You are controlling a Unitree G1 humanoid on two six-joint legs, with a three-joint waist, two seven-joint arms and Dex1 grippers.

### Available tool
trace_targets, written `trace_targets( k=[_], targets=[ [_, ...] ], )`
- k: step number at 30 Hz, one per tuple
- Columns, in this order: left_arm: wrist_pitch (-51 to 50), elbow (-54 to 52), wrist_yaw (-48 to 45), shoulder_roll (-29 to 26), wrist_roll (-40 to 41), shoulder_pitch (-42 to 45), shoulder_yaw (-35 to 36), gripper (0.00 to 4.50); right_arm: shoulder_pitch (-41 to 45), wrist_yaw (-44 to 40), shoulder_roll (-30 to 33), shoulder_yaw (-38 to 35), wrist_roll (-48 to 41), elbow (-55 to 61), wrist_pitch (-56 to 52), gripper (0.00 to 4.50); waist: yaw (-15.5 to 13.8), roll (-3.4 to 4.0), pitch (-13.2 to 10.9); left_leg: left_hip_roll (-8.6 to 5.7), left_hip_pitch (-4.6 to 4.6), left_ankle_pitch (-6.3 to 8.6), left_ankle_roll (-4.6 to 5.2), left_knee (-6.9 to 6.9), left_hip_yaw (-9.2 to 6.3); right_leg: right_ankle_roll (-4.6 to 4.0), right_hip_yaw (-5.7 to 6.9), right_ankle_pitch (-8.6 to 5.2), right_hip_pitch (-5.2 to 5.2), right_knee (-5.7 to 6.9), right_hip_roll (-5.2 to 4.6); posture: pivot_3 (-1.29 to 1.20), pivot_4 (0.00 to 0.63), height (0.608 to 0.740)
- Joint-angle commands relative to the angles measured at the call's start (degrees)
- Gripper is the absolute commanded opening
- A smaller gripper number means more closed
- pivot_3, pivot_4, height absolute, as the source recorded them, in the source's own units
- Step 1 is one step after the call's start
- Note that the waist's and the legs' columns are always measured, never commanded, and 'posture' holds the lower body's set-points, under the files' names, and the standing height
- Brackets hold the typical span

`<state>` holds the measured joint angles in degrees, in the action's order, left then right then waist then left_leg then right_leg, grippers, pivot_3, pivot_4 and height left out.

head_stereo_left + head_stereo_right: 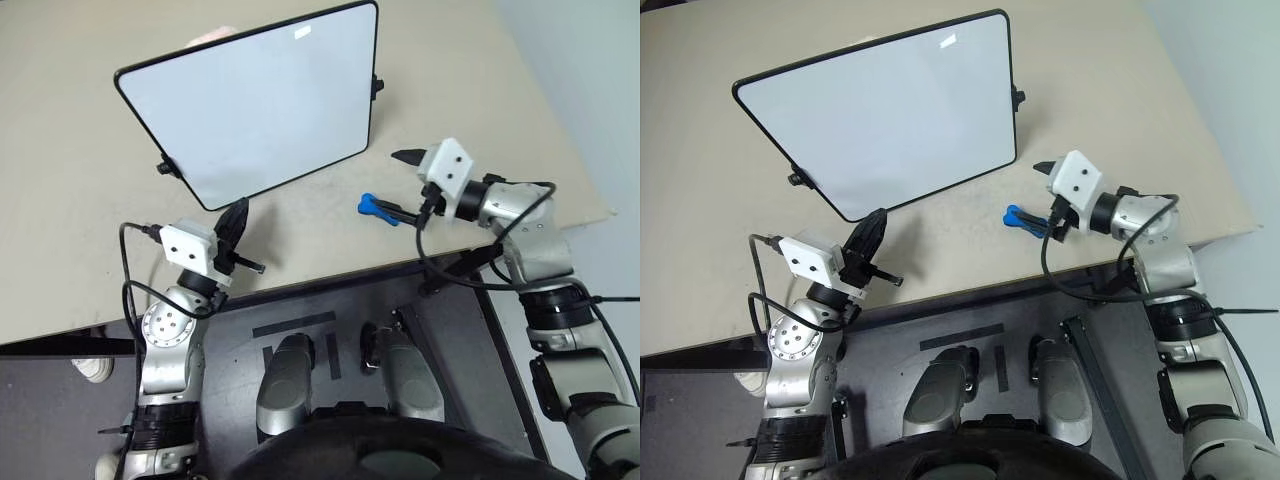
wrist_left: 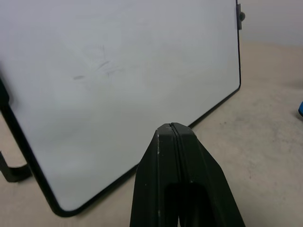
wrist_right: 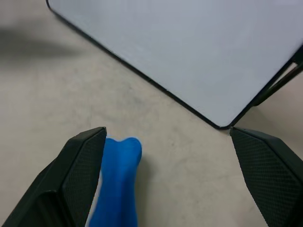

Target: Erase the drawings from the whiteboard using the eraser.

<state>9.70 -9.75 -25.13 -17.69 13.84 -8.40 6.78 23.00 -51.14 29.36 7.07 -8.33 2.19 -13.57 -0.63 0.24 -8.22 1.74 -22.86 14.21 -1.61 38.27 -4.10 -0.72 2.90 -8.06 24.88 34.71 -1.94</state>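
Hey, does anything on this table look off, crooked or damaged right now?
Nothing looks damaged or spilled. The whiteboard sits turned at an angle to the table edge, and faint smudges remain on its surface in the left wrist view. The eraser lies loose on the table beside the right gripper, whose fingers are open.

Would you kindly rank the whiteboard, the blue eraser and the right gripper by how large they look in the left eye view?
1. The whiteboard, by far the largest.
2. The right gripper, counting its white housing and spread black fingers.
3. The eraser, smallest; one finger partly covers it, so its full length is unsure.
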Motion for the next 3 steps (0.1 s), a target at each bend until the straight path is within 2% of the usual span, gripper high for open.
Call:
trace_targets(
  k=[1, 3],
  targets=[
    [-0.8, -3.1, -0.9, -1.4, 1.6, 0.2, 1.5, 0.00, -2.2, -0.1, 2.3, -3.5, -2.9, 4.8, -2.3, 4.43, -0.1, 0.00, 0.0, 0.00, -0.01, 0.02, -0.01, 0.00, 0.00, -0.02, 0.00, 0.00, 0.00, -0.02, 0.00, 0.00, 0.150, 0.740],
    [-1.1, -3.1, -1.4, -1.9, 1.9, -0.1, 1.7, 0.00, -3.8, 0.9, 2.9, -4.2, -3.0, 6.3, -3.0, 4.43, -0.1, 0.00, 0.0, -0.01, -0.02, 0.05, -0.02, 0.00, 0.01, 0.02, -0.01, -0.02, 0.00, -0.03, 0.00, 0.00, 0.150, 0.740]
  ],
)
